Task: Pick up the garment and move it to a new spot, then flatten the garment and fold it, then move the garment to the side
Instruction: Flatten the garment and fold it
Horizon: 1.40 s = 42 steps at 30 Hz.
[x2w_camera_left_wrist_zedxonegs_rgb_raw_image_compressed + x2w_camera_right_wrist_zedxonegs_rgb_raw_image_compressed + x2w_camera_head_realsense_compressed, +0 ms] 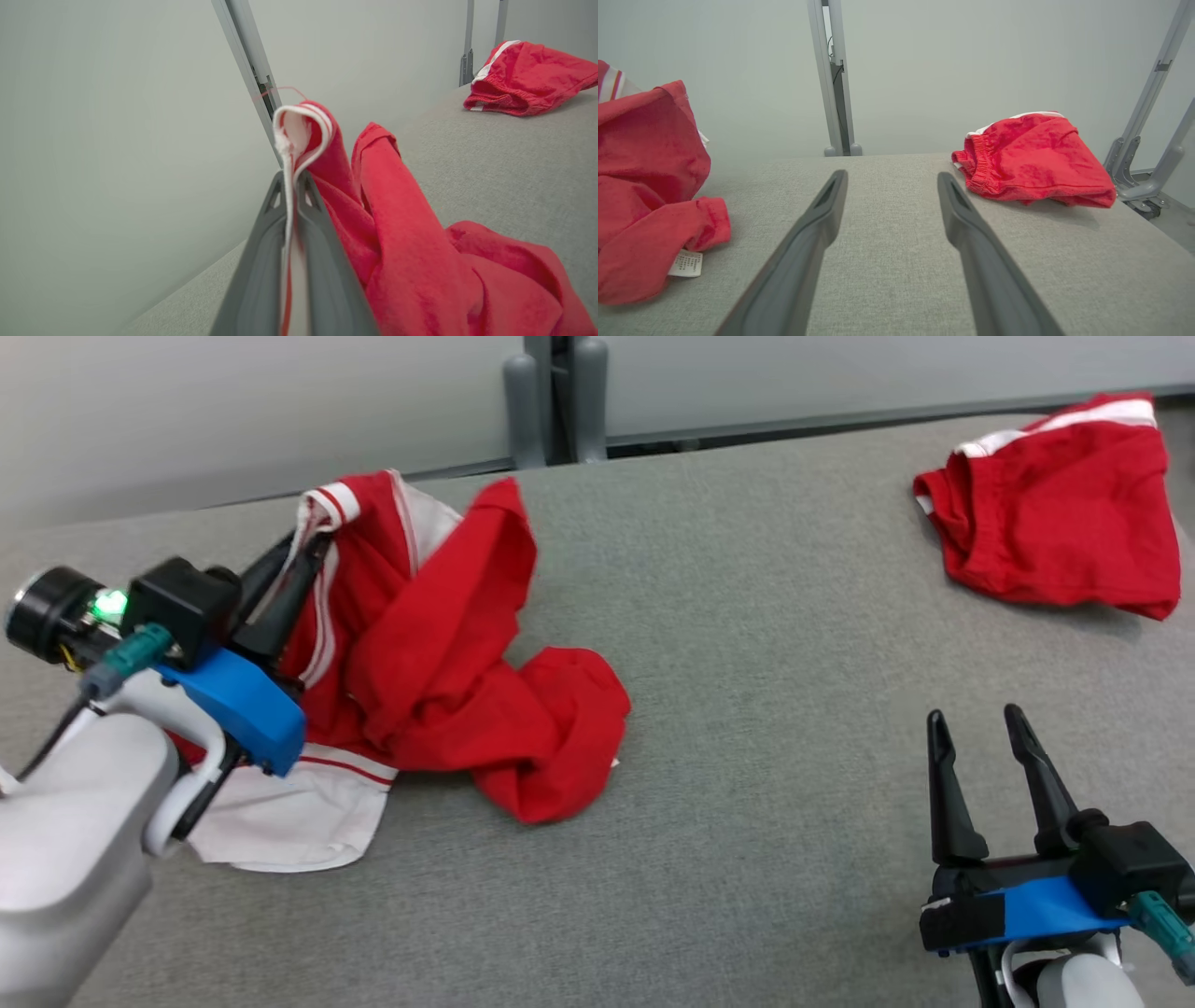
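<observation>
Left gripper (308,546) at table's left side, jaws clamped on striped white trim of red and white garment (448,644); pinched edge lifted, rest of crumpled cloth draped down onto grey fabric-covered table (766,728), white panel lying flat at near left. White care label (686,263) shows at garment's low red fold. Right gripper (976,719) at near right over bare table, jaws wide apart, holding nothing. Red shorts (1055,513) with elastic waistband and white stripe at far right corner, well apart from both grippers
</observation>
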Tool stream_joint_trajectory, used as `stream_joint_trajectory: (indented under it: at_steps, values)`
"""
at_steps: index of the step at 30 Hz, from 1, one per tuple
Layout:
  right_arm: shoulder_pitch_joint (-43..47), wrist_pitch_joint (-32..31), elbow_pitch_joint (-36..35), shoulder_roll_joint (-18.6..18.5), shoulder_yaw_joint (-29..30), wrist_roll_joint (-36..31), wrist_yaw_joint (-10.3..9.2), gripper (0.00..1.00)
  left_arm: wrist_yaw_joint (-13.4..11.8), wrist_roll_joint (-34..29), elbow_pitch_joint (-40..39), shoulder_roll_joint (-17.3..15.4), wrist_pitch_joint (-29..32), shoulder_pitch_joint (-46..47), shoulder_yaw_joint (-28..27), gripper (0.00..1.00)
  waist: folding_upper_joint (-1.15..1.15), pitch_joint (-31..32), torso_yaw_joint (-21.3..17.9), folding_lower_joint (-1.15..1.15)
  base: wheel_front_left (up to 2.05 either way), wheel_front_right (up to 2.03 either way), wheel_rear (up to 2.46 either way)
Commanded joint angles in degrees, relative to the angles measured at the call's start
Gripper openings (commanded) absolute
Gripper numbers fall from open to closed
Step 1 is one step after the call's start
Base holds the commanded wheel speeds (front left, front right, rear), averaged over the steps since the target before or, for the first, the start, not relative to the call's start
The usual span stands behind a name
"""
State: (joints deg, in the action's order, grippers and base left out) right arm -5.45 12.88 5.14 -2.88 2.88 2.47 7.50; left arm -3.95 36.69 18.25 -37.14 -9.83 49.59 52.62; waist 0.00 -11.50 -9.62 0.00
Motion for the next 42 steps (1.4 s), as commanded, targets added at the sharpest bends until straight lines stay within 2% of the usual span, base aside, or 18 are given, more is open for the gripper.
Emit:
stream_joint_trajectory:
  at_steps: [1,4,7,8,9,13,16,22,26,31,34,36,40,42]
  values:
    - [-1.2,0.4,0.4,0.0,0.6,0.1,-0.02,1.00,1.5,0.3,3.5,0.2,-1.0,1.8,-0.2,0.00,0.00,-2.5,-2.4,0.00,0.00,0.00,0.00]
    - [-1.9,0.9,0.9,0.0,0.7,0.0,-0.02,1.00,3.4,-0.7,9.1,0.3,-2.0,3.4,0.2,0.00,0.00,-3.7,-3.7,0.00,0.00,0.00,0.00]
    - [-2.2,1.0,1.2,0.0,0.9,0.0,-0.02,1.00,4.0,-0.9,13.0,0.8,-2.9,4.2,0.1,0.00,0.00,-4.3,-4.2,0.00,0.00,0.00,0.00]
    - [-2.4,1.1,1.4,0.0,0.8,0.0,-0.02,1.00,4.2,-1.1,14.8,1.0,-3.3,4.3,0.1,0.33,0.00,-4.5,-4.5,0.00,0.00,0.00,0.00]
    - [-2.5,1.3,1.6,0.0,0.8,0.1,-0.02,1.00,4.4,-1.3,16.4,1.2,-3.6,4.5,0.2,1.00,0.00,-4.6,-4.6,0.00,0.00,0.00,0.00]
    - [-2.3,1.5,2.0,0.0,1.3,0.0,-0.02,1.00,4.5,-1.7,19.9,2.6,-5.1,4.6,-1.0,1.00,0.00,-4.7,-4.4,0.00,0.00,0.00,0.00]
    - [-1.7,1.7,2.3,0.0,1.7,-0.3,-0.02,1.00,3.4,-1.8,19.7,3.2,-5.4,3.4,-3.1,1.00,0.00,-4.2,-3.3,0.00,0.00,0.00,0.00]
    - [-1.1,1.8,2.4,0.0,2.0,-0.3,-0.02,1.00,-1.0,-3.7,8.2,2.5,-5.4,-3.6,-13.8,1.00,0.00,-2.4,-0.9,0.00,0.00,0.00,0.00]
    - [-0.1,1.8,2.3,0.0,2.1,0.1,-0.02,1.00,-4.2,-6.0,-0.4,2.7,-5.4,-12.6,-20.7,1.00,0.00,-1.1,1.1,0.00,0.00,0.00,0.00]
    - [0.9,1.8,2.4,0.0,2.2,0.5,-0.02,1.00,-7.7,-8.6,-9.5,5.2,-5.4,-24.0,-28.0,1.00,0.00,0.3,3.1,0.00,0.00,0.00,0.00]
    - [1.4,1.7,2.0,0.0,2.1,0.4,-0.02,1.00,-8.8,-10.3,-13.7,7.8,-5.4,-30.9,-31.6,1.00,0.00,0.9,4.3,0.00,0.00,0.00,0.00]
    - [1.7,1.5,1.8,0.0,2.2,0.3,-0.02,1.00,-8.6,-11.1,-15.1,9.3,-5.4,-34.4,-33.5,1.00,0.00,1.0,4.9,0.00,0.00,0.00,0.00]
    - [1.5,0.9,1.2,0.0,2.1,-0.1,-0.02,1.00,-6.4,-13.2,-15.0,11.3,-5.4,-37.7,-35.6,1.00,0.00,1.0,5.9,0.00,0.00,0.00,0.00]
    - [1.5,0.8,1.0,0.0,2.1,-0.3,-0.02,1.00,-4.9,-11.9,-13.8,12.6,-5.4,-38.6,-36.6,1.00,0.00,1.0,6.2,0.00,0.00,0.00,0.00]
